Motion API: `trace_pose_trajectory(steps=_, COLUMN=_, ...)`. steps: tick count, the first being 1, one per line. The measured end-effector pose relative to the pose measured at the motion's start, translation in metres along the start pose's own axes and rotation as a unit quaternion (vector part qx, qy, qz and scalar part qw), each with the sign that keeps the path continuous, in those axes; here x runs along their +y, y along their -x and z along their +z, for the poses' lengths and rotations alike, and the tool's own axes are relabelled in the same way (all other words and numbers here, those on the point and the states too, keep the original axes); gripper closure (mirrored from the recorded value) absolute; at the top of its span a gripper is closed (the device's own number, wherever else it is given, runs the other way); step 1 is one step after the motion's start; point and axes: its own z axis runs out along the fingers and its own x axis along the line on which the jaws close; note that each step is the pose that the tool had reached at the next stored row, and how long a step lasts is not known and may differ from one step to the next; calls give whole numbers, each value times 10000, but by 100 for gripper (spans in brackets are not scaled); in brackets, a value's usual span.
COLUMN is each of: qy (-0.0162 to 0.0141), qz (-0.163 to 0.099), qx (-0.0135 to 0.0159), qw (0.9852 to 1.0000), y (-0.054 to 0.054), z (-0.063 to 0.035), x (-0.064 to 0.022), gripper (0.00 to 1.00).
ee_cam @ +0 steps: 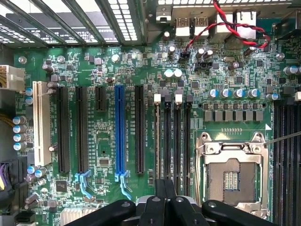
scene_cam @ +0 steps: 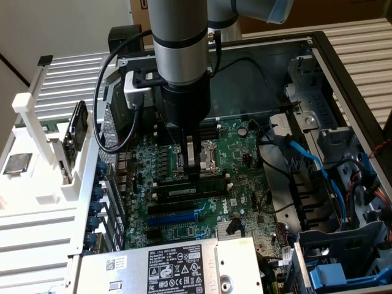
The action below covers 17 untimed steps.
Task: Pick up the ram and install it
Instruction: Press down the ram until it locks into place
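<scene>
exterior view: gripper [scene_cam: 192, 166] closed, fingertips down on the ram [scene_cam: 191, 190], which lies seated in a slot on the motherboard [scene_cam: 245, 184] just below the cpu socket [scene_cam: 205, 156]. wrist view: closed fingers [ee_cam: 164, 207] over the memory slots [ee_cam: 171, 136], beside the empty socket [ee_cam: 231, 176].

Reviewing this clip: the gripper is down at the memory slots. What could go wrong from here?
1. The shut gripper bears near the middle of the ram; one end might seat unevenly, and whether the latches have closed cannot be told.
2. The open CPU socket lies right beside the memory slots; a sideways slip could hit its exposed contacts.
</scene>
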Motion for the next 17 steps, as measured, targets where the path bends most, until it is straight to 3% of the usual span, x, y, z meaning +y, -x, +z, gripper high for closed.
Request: trace_pose_trajectory(steps=17, qy=-2, qz=-1, qx=74, qw=10000, y=1, z=40, x=2, gripper=90)
